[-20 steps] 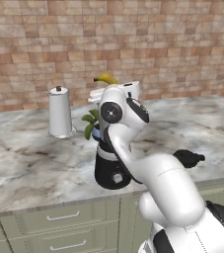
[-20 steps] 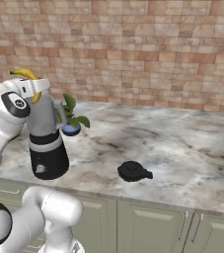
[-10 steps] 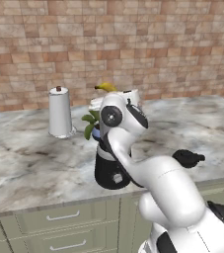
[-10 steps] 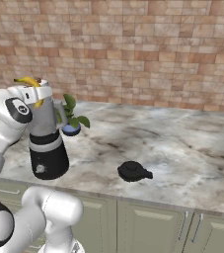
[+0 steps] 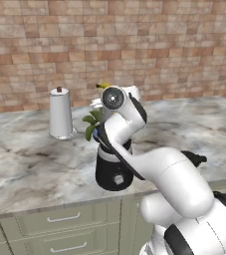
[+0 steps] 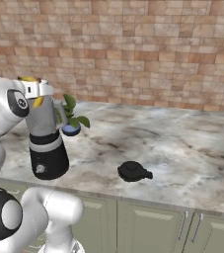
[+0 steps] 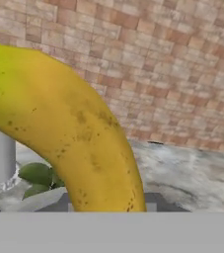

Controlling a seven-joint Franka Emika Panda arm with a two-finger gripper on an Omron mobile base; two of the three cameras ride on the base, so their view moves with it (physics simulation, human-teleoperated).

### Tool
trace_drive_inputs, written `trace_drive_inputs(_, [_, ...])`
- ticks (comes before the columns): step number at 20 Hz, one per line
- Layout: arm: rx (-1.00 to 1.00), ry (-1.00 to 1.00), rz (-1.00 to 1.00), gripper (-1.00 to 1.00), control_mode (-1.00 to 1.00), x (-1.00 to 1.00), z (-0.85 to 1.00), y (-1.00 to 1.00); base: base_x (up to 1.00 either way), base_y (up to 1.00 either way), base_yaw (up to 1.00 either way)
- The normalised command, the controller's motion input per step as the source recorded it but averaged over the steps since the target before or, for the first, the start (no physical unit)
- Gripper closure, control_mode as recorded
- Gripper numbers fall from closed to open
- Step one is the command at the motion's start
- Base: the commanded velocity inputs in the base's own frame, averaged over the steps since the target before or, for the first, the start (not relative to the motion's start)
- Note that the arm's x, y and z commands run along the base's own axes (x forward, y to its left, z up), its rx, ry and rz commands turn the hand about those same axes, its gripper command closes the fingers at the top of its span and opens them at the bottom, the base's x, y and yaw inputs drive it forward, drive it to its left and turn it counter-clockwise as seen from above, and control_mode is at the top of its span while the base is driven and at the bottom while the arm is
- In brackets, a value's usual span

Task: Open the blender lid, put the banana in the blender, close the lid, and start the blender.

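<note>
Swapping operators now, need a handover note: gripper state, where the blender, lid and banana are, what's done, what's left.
Gripper: shut on the banana, held right over the open mouth of the blender.
Blender: near the counter's front edge, jar uncovered, beside the small potted plant.
Blender lid: off, lying on the counter to the blender's right in the right base view.
Done: lid removed, banana picked up and brought to the jar.
Left: release the banana into the jar, refit the lid, start the blender.
</note>
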Motion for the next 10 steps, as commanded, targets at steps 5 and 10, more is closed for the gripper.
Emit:
trace_drive_inputs(5, [0.0, 0.24, 0.0, 1.0, -1.0, -0.02, -0.46, 0.01, 0.0, 0.0, 0.0])
trace_drive_inputs(10, [0.0, 0.02, 0.0, -1.0, -1.0, -0.21, -0.36, 0.0, 0.0, 0.0, 0.0])
